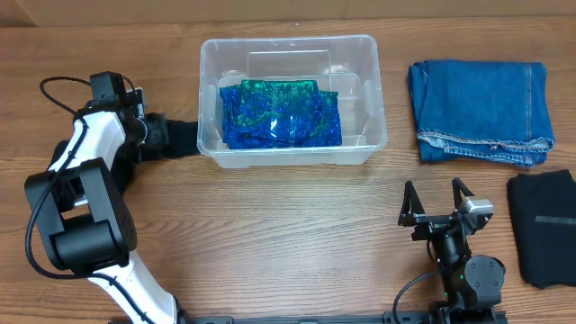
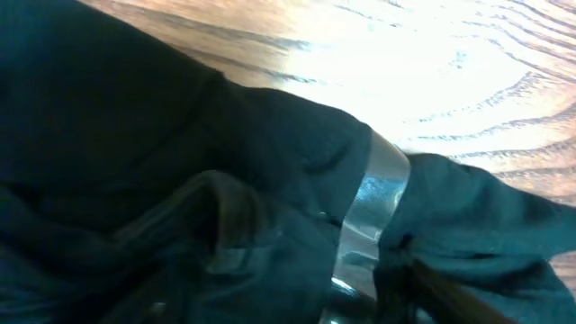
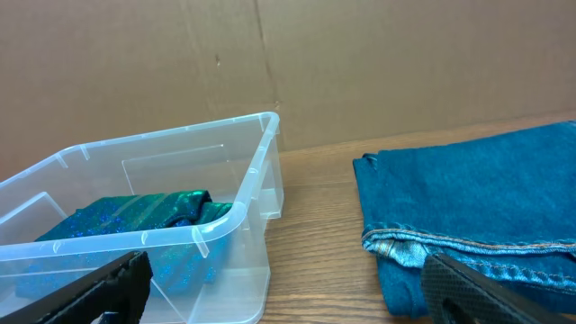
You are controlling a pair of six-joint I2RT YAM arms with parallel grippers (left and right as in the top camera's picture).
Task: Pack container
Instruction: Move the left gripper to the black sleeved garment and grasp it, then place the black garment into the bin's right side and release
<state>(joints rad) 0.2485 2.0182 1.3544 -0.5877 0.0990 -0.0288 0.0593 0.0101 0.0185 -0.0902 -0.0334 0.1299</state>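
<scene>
Right pincer (image 1: 433,184) is nearest the base edge: fingers spread apart, empty, hovering over bare tabletop (image 1: 288,234). It's well clear of everything. Just to its right is a folded black garment (image 1: 544,225) with a grey stripe, untouched.

The left arm is stretched out across the left side, with the left pincer (image 1: 162,133) buried in a dark cloth (image 1: 183,139). The wrist cam is filled by that cloth and its reflective strip (image 2: 373,193). The fingers are hidden, so I can't tell whether they're clamped on it or just resting in the folds.

The container (image 1: 288,158) sits mid-tabletop, upright and open-topped. The dark cloth touches or nearly touches its left wall. A blue-green sparkly fabric (image 1: 279,115) already lies flat inside and covers most of the floor.

Folded jeans (image 1: 481,108) lie right of the container, apart from it.

My read is that the step in hand is folding the dark cloth on the table.
- Confirm a firm pinch on a thick bunch, not one layer.
- Lift high enough that the trailing hem clears the rest of the cloth, or it'll drag that sideways.
- Fold it over and lower it onto the rest of the dark cloth before letting go.
- Keep the right arm parked.
</scene>
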